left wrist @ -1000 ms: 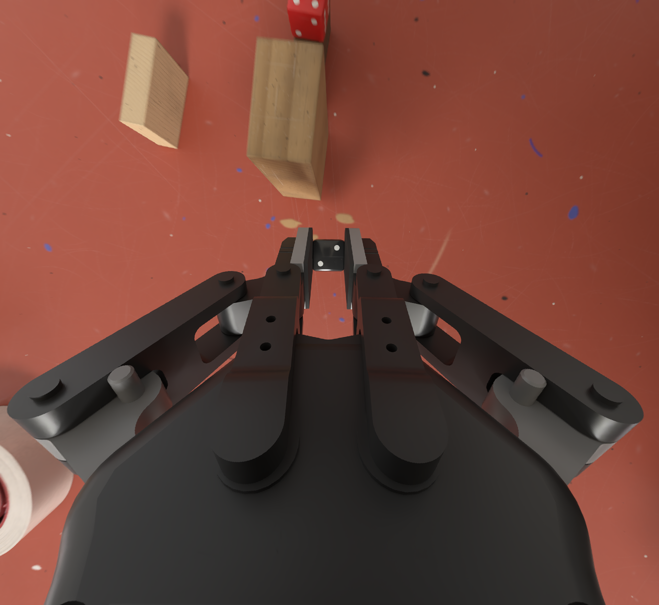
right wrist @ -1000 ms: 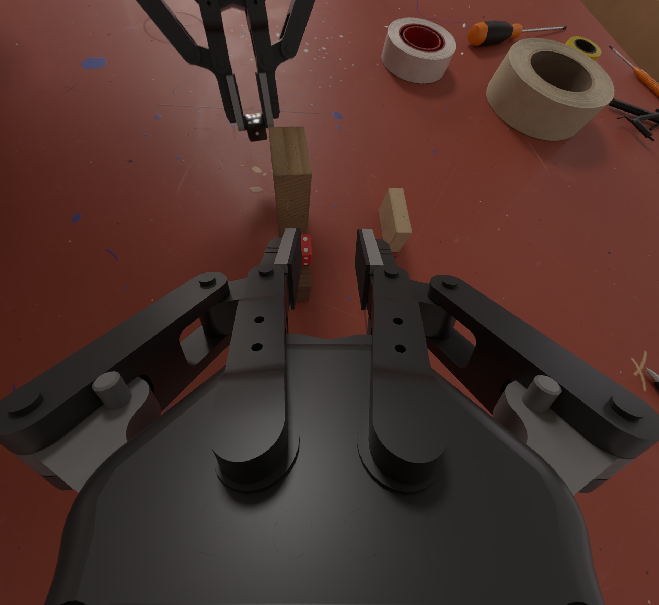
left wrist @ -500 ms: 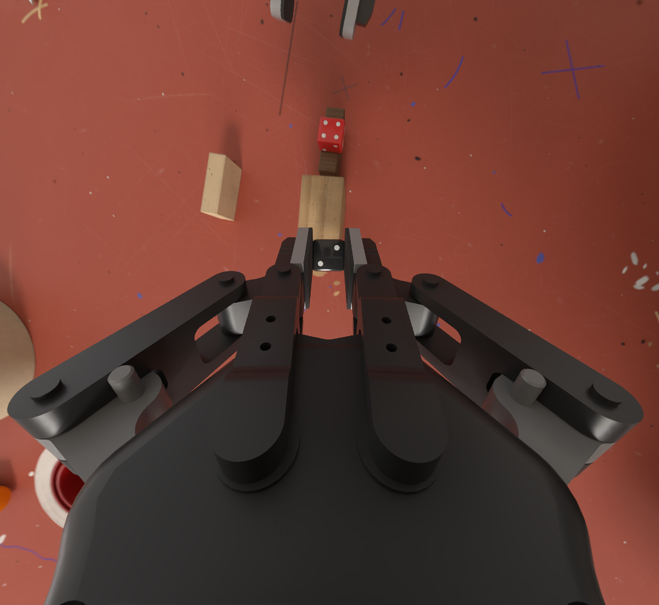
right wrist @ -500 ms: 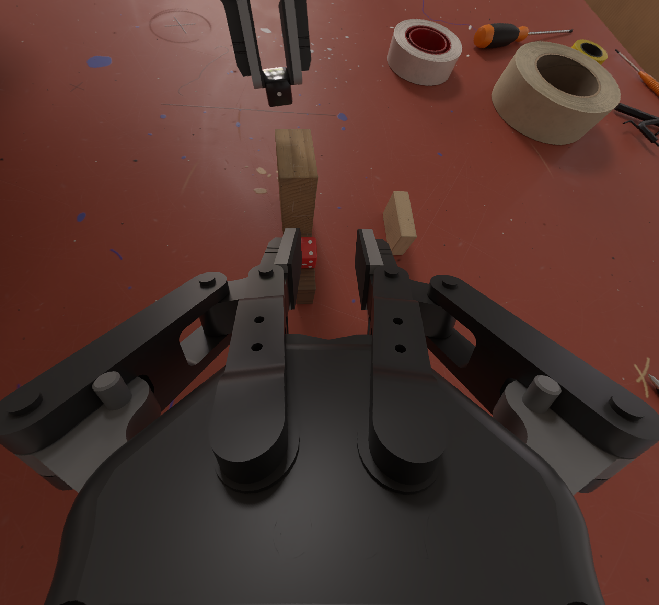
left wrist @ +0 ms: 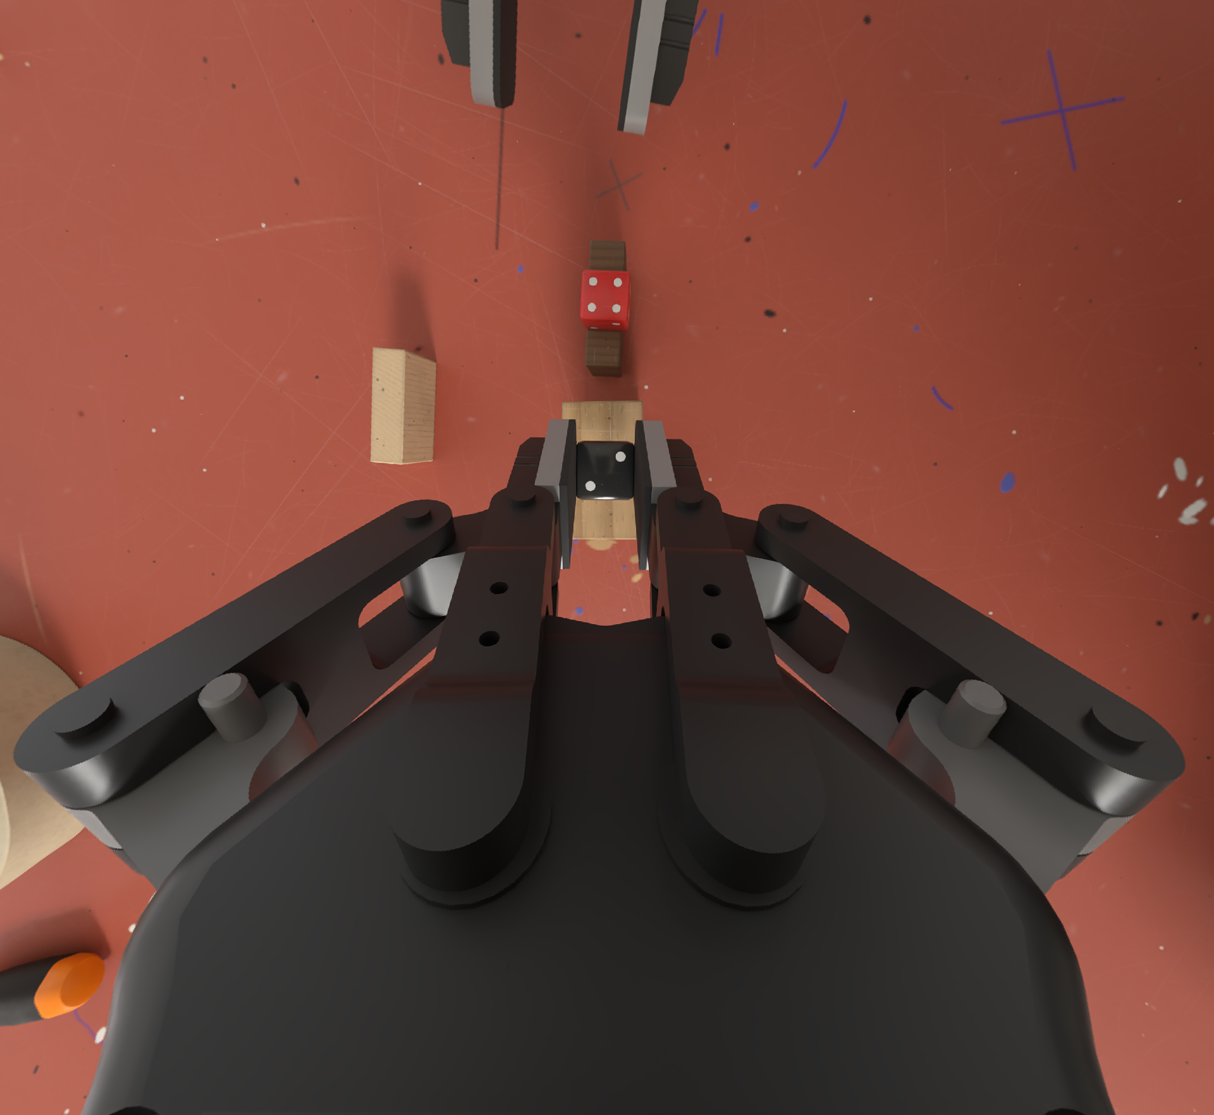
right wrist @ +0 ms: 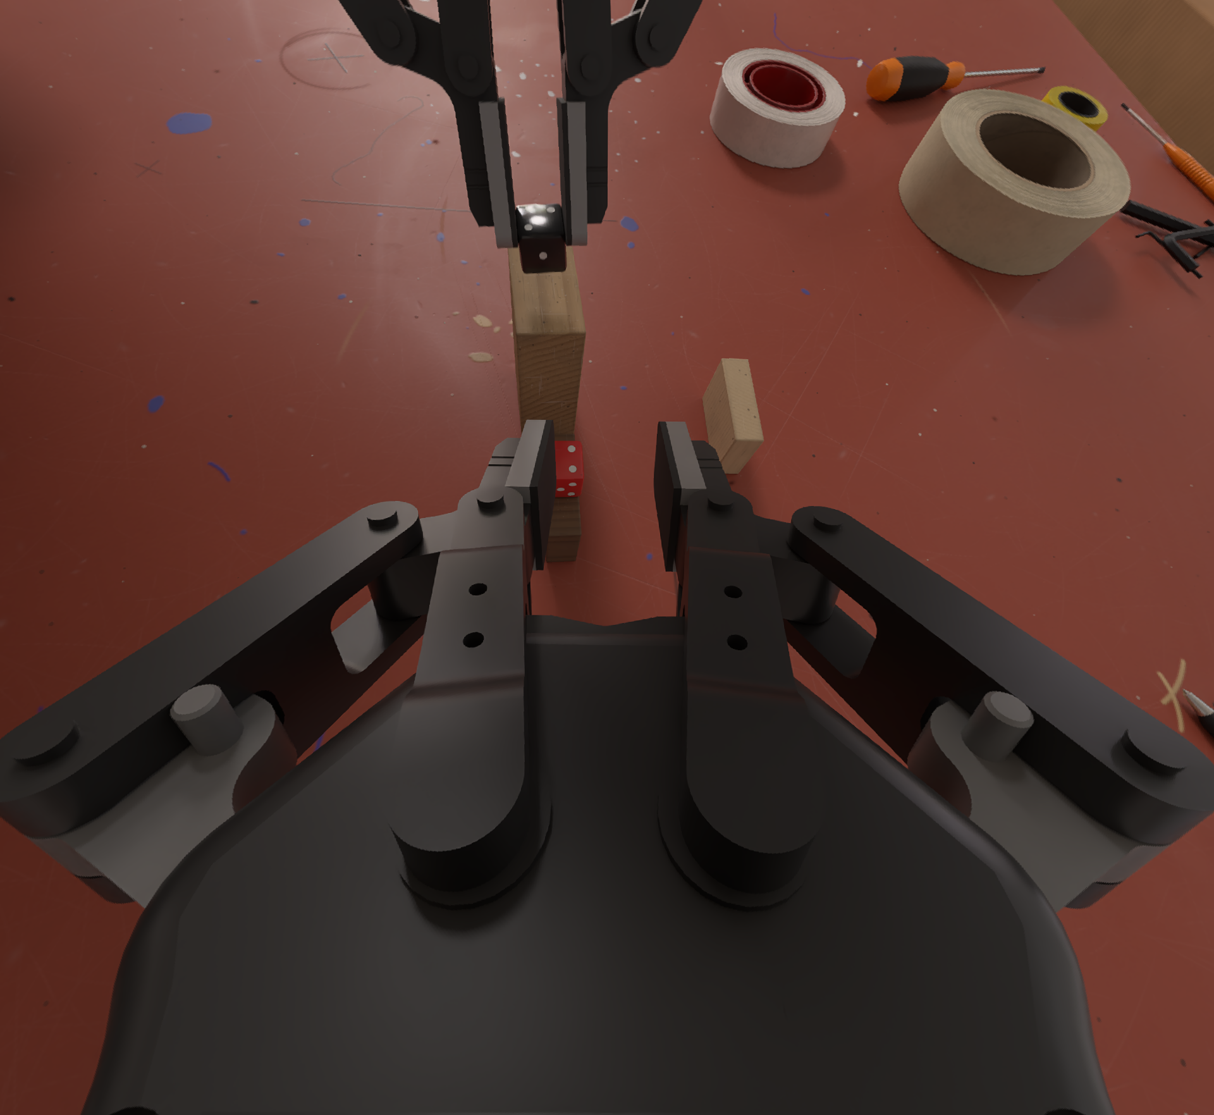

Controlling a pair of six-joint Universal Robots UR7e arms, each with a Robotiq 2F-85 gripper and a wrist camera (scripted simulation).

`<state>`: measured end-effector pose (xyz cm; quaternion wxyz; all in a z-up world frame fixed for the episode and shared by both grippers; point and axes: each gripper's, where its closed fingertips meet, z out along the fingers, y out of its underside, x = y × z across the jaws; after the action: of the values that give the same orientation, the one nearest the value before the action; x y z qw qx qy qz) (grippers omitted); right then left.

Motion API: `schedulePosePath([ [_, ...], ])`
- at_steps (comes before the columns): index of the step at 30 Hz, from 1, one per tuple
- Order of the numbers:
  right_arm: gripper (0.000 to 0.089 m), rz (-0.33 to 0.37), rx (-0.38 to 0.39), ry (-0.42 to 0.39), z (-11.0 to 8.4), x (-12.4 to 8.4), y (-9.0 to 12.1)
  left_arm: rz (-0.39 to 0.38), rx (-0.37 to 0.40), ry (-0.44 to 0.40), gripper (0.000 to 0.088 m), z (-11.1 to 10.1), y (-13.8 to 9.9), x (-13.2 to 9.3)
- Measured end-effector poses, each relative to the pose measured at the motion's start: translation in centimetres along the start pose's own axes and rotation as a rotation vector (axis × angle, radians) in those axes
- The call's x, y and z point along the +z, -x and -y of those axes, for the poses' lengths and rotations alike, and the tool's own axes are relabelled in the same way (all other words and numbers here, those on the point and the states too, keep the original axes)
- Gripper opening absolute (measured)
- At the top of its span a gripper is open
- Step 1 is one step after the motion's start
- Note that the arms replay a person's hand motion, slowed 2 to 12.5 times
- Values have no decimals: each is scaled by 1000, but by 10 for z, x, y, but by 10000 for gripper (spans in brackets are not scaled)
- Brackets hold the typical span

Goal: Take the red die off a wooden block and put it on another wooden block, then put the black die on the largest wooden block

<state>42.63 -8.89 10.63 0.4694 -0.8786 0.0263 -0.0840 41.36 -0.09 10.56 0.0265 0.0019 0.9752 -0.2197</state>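
Moved: our left gripper (left wrist: 604, 471), clamping the black die (left wrist: 605, 470), now over the largest block (right wrist: 548, 334); right gripper (right wrist: 601, 479) spread, empty.

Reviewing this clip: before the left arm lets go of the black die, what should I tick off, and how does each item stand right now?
1. Left gripper shut on the black die: ok.
2. Die lined up over the largest wooden block: ok in both views.
3. Die resting on the block's top face: cannot tell; in the right wrist view it sits at the top edge, contact unclear.
4. Red die already on the dark wooden block: ok.
5. Right gripper open and away from the largest block: ok.
6. Small light wooden block clear of the drop spot: ok.
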Motion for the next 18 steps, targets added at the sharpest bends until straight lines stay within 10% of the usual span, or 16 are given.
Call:
schedulePosePath([
  [18, 274, 2, 4, -9, 1, -1, 0, -22, -23, 60, 158, -7, 0, 12],
])
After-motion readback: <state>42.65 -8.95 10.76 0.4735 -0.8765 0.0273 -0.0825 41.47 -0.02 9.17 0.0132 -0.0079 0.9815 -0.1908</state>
